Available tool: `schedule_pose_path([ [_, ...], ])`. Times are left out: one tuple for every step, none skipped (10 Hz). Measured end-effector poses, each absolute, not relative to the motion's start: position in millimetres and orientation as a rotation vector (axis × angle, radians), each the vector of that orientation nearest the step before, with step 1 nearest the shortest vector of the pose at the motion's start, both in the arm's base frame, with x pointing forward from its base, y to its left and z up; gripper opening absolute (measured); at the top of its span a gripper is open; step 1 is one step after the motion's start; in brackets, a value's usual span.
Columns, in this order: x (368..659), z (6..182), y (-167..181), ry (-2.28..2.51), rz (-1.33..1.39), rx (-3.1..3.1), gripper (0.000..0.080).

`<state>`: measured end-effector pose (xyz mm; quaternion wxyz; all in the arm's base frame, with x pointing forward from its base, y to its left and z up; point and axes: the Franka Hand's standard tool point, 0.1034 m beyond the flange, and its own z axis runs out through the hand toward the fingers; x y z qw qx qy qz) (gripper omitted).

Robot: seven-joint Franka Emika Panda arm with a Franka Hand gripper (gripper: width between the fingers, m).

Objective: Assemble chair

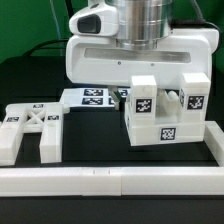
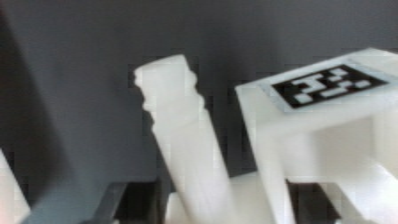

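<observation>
Where fingers (image 2: pixel 128 205) pinch the leg (image 2: pixel 178 120), blur muddies edges.

No letters, numbers or brand names can be read; the only signs are small square black-and-white tags (image 1: pixel 163 133). In the exterior view three of them show on the blocks (image 1: pixel 133 125) right of centre, three on the panel (image 1: pixel 30 140) at lower left, and several on the marker board (image 1: pixel 85 97) at centre, partly hidden. In the wrist view one tag (image 2: pixel 329 85) sits on a block (image 2: pixel 329 150), its pattern blurred.
</observation>
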<state>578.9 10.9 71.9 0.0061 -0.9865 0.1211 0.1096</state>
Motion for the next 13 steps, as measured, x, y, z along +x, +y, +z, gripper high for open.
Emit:
schedule_pose_path([
  [579, 71.8, 9, 0.382, 0.408, -3.079, 0.032],
  [567, 76.4, 7, 0.389, 0.578, -3.045, 0.032],
  [563, 80.5, 2, 0.398, 0.702, -3.014, 0.032],
  [559, 85.6, -1, 0.408, 0.801, -2.984, 0.0321],
  [552, 91.5, -8, 0.429, 0.992, -2.919, 0.0321],
  [559, 83.8, -10, 0.428, 1.021, -2.913, 0.0321],
  [548, 84.6, -11, 0.425, 1.144, -2.868, 0.0321],
  [544, 82.5, -15, 0.425, 1.25, -2.825, 0.0321],
  [553, 76.8, -16, 0.421, 1.208, -2.849, 0.0321],
  [548, 79.1, -15, 0.32, 1.241, -2.847, 0.0321],
  [543, 78.6, -15, 0.3, 1.266, -2.838, 0.0321],
  [544, 79.1, -19, 0.317, 1.253, -2.843, 0.0321],
  [541, 78.9, -20, 0.32, 1.28, -2.83, 0.0321],
])
